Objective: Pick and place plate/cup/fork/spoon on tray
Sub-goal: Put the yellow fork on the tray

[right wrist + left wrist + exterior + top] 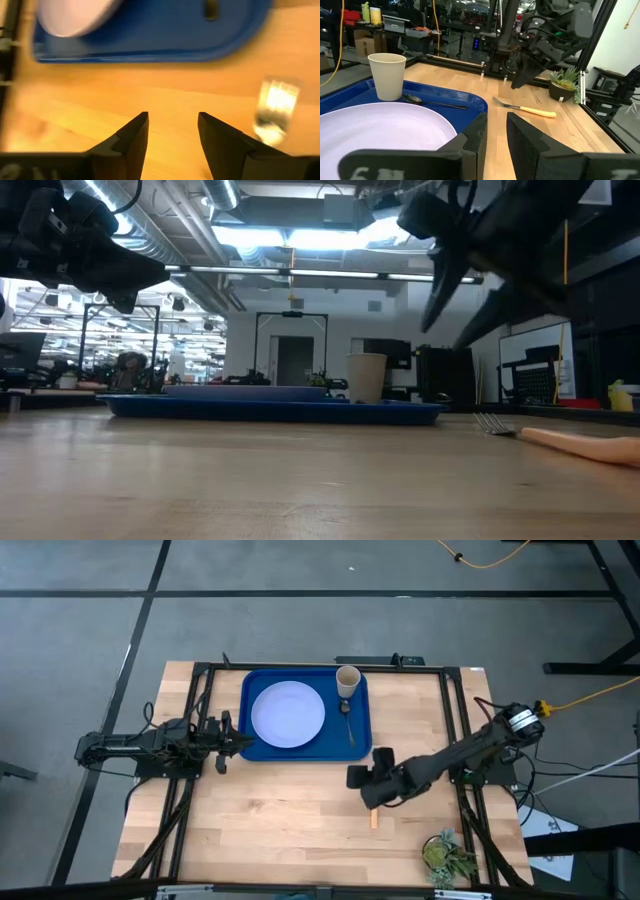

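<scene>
The blue tray (252, 690) lies at the table's far middle. On it rest the pale plate (288, 714), the upright tan cup (347, 680) and the dark spoon (347, 722). The fork (525, 107) lies flat on the wood near the tray's near right corner; in the high view only its wooden handle end (374, 819) shows under my right arm. My right gripper (172, 131) is open and empty, above the table beside the fork's tines (272, 110). My left gripper (496, 132) is open and empty, raised at the tray's left near edge.
A small potted plant (447, 856) stands at the table's near right corner. Black frame rails (195, 700) run along the table's left, right and far sides. Bare wood (270, 820) lies between the tray and the near edge.
</scene>
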You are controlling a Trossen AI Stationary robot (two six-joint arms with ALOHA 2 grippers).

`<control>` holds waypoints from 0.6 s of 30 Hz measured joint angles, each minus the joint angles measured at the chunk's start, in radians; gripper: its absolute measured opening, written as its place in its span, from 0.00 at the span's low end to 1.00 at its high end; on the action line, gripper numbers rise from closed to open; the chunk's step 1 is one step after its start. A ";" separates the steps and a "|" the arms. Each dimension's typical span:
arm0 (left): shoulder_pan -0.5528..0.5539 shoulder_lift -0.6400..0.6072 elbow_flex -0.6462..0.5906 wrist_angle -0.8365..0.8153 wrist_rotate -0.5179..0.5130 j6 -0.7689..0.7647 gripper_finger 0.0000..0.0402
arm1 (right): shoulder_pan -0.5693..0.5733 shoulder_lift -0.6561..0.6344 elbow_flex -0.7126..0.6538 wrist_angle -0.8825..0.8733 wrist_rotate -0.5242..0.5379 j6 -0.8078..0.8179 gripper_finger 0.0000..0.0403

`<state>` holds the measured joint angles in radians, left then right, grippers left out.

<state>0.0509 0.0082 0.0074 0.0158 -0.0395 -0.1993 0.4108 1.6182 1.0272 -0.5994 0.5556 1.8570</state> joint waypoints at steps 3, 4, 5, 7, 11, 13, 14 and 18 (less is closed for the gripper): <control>0.000 0.000 0.000 0.000 0.000 0.000 0.16 | 0.006 0.051 0.113 -0.159 -0.034 0.040 0.44; 0.000 0.000 0.000 0.000 0.000 0.000 0.16 | 0.005 0.075 0.158 -0.200 -0.042 0.041 0.44; 0.000 0.000 0.000 0.000 0.000 0.000 0.16 | -0.001 0.102 0.202 -0.243 -0.060 0.041 0.44; 0.000 0.000 0.000 0.000 0.000 0.000 0.16 | -0.018 0.162 0.276 -0.337 -0.120 0.042 0.44; 0.000 0.000 0.000 0.000 0.000 0.000 0.16 | -0.049 0.257 0.358 -0.482 -0.238 0.046 0.44; 0.000 0.000 0.000 0.000 0.000 0.000 0.16 | -0.049 0.287 0.360 -0.493 -0.267 0.050 0.44; 0.000 0.000 0.000 0.000 0.000 0.000 0.16 | -0.049 0.298 0.357 -0.491 -0.282 0.058 0.44; 0.000 0.000 0.000 0.000 0.000 0.000 0.16 | -0.047 0.321 0.343 -0.489 -0.352 0.130 0.44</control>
<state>0.0510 0.0082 0.0074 0.0158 -0.0395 -0.1993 0.3643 1.9392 1.3698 -1.0884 0.2037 1.9875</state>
